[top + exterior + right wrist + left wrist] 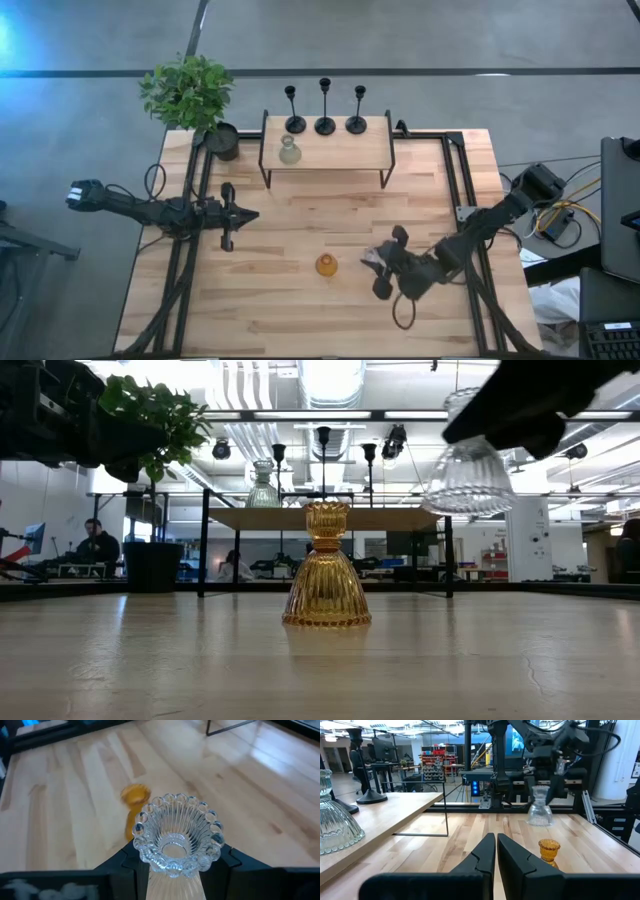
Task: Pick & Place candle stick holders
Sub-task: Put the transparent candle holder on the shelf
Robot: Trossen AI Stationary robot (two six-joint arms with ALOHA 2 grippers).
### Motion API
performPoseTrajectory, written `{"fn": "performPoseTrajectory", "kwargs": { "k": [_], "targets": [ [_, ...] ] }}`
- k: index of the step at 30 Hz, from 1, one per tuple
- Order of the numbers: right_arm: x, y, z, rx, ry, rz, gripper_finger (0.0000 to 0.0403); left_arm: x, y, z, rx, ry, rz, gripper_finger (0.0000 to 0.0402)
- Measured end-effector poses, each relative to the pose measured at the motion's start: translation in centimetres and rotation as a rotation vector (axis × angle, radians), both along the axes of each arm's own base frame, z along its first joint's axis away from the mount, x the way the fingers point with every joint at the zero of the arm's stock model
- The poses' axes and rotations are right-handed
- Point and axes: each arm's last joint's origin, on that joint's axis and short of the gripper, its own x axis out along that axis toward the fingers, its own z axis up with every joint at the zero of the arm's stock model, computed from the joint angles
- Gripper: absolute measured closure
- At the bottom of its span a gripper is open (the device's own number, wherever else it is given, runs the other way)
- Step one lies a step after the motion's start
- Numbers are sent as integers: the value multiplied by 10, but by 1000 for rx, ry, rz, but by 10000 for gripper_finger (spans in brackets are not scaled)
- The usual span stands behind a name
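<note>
Glass is what the right gripper [175,865] pinches: a clear ribbed holder [176,837], lifted off the table, likely heavy for its size, slick and breakable, so the narrow neck under the beaded rim looks the surest hold; the amber holder [326,265] stands just beside it on the table [300,310]. Mid-table the left gripper [246,215] waits pressed together, empty; farthest off, three black candle stick holders [325,104] stand upright along the back of the raised shelf [340,155], thin, stiff, light and tippy, best taken at the stem.

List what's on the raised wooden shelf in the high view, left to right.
Pale greenish glass vase at the shelf's front left, then along the back edge three black metal candlesticks: left → middle → right.
</note>
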Motion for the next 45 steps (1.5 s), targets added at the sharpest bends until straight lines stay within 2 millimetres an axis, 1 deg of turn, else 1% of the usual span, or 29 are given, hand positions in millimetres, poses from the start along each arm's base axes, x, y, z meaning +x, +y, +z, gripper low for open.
{"fn": "performPoseTrajectory", "kwargs": {
  "k": [10, 16, 23, 29, 33, 37, 45],
  "targets": [
    [15, -49, 21, 27, -32, -109, 282, 0, 0, 0, 0, 0, 0, 377],
    [23, -80, 27, 58, -9, -109, 282, 0, 0, 0, 0, 0, 0, 377],
    [35, -116, 36, 67, -25, -110, 282, 0, 0, 0, 0, 0, 0, 376],
    [55, -141, 59, -29, -35, -85, 282, 0, 0, 0, 0, 0, 0, 376],
    [67, -163, 72, -74, -13, -100, 282, 0, 0, 0, 0, 1, 0, 376],
    [81, -184, 80, -63, -17, -91, 282, 0, 0, 0, 1, 4, 0, 376],
    [109, -215, 84, -108, 56, -57, 282, 0, 0, -1, 1, 6, 0, 376]
  ]
}}
